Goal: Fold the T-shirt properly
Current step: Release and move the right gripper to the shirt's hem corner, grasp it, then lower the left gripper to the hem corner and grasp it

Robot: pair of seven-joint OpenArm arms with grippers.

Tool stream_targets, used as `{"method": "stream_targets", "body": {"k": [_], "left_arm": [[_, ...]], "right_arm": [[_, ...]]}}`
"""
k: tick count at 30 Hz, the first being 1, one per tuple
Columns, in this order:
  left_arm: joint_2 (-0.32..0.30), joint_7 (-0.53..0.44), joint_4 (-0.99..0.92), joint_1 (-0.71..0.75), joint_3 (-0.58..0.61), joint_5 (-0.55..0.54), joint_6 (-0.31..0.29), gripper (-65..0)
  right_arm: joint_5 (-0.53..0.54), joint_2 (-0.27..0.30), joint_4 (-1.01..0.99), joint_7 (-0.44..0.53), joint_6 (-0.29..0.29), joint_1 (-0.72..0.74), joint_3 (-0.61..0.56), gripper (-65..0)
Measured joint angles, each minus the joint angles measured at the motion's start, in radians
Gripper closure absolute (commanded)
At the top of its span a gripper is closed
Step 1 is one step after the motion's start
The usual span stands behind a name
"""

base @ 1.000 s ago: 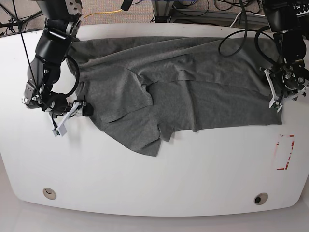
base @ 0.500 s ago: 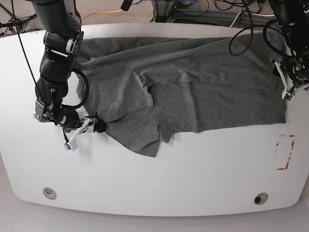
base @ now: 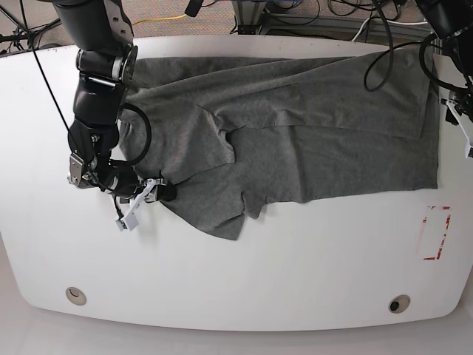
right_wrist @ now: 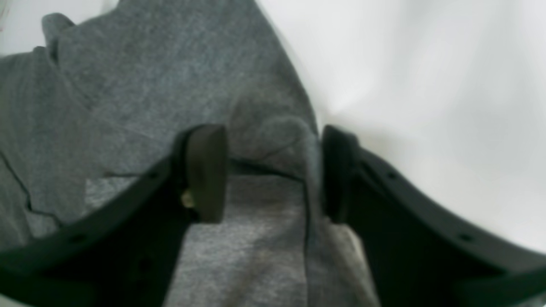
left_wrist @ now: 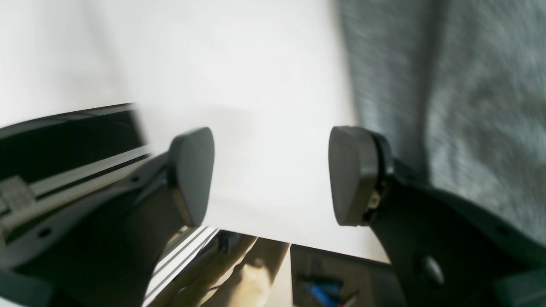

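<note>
Grey T-shirt (base: 295, 133) spread on white table (base: 244, 274), right hand (right_wrist: 273, 170) straddling its edge

White table (base: 244, 274), grey T-shirt (base: 295, 133) spread flat, red mark (base: 436, 233) nr edge

**Cloth, plastic and a smooth white top**

You have the T-shirt (base: 295, 140) as soft heather-grey knit cloth, matt and wrinkled, its weave speckled up close (right_wrist: 140, 85). Under it, your desk (base: 244, 281) looks smooth and white with a faint sheen. The right pincer (right_wrist: 273, 170) shows matt black plastic arms and dull dark pads (right_wrist: 207, 170). The left pincer (left_wrist: 271, 175) has the same smooth, matt grey pads (left_wrist: 349, 175) on dark plastic. The red marking (base: 436, 233) looks flat and worn.
</note>
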Motion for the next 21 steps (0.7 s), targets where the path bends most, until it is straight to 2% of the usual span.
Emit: {"method": "stream_targets", "body": {"k": [2,5,6,12,15,21], "left_arm": [[0.0,0.016,0.005,-0.041,-0.043,0.011,0.001,-39.4],[0.002,0.016,-0.015,-0.105,-0.093,0.024,0.004,-39.7],[0.003,0.013,-0.027,-0.122,-0.098,0.019,0.005,-40.0],[0.014,0.018,-0.147,-0.212,-0.072,0.015,0.001,-50.7],[0.014,0.009,-0.217,-0.278,-0.061,0.009,0.002,-51.0],[0.028,-0.101,-0.38,-0.371,-0.065,0.019,0.005,-51.0]], "right_arm": [[-0.001,-0.002,0.0,-0.005,0.0,0.0,-0.001,-17.4],[-0.007,-0.003,-0.004,-0.006,0.0,-0.002,-0.001,-2.9],[-0.008,-0.003,-0.005,-0.009,0.0,-0.003,-0.001,0.0],[-0.008,0.003,-0.005,-0.018,0.0,-0.005,-0.001,0.0],[-0.008,0.006,-0.004,-0.018,0.0,-0.007,-0.001,0.0],[0.003,0.042,-0.004,-0.02,0.0,-0.012,0.0,0.0]]}}
